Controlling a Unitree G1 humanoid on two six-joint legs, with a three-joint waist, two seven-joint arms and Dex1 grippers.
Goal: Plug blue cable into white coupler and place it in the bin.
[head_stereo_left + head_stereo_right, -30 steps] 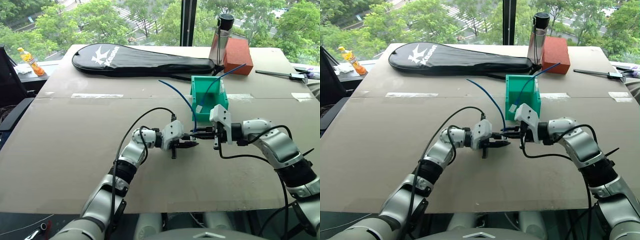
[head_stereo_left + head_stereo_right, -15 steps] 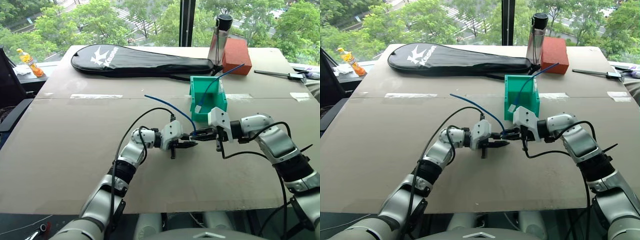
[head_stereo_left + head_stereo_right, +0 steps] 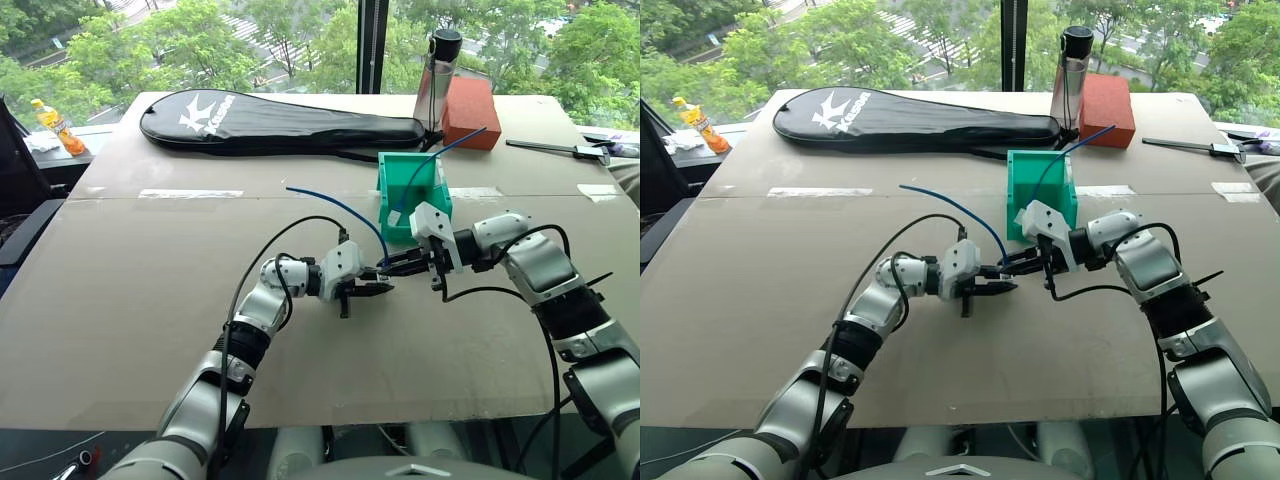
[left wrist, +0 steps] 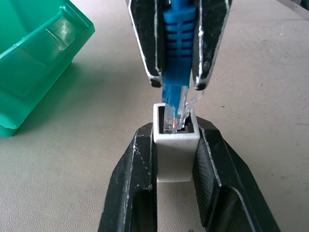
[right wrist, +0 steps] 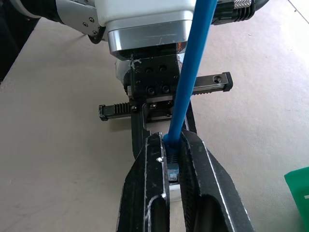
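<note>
My left gripper is shut on the white coupler, a small white block with its socket facing the right gripper. Shut on the plug of the blue cable, my right gripper has the clear tip just inside the socket. Both grippers meet above the tabletop in front of the bin, the left gripper from the left and the right gripper from the right. From the plug the blue cable arcs up and away to the left, its free end in the air.
A second blue cable runs from the red block into the teal bin, ending in a white piece. Behind lie a black racket case, a metal bottle and a tool. An orange bottle stands far left.
My right wrist has turned and its arm has swung in closer to the bin. The blue cable's free end has swept to the left and dropped lower. The left gripper has kept still.
</note>
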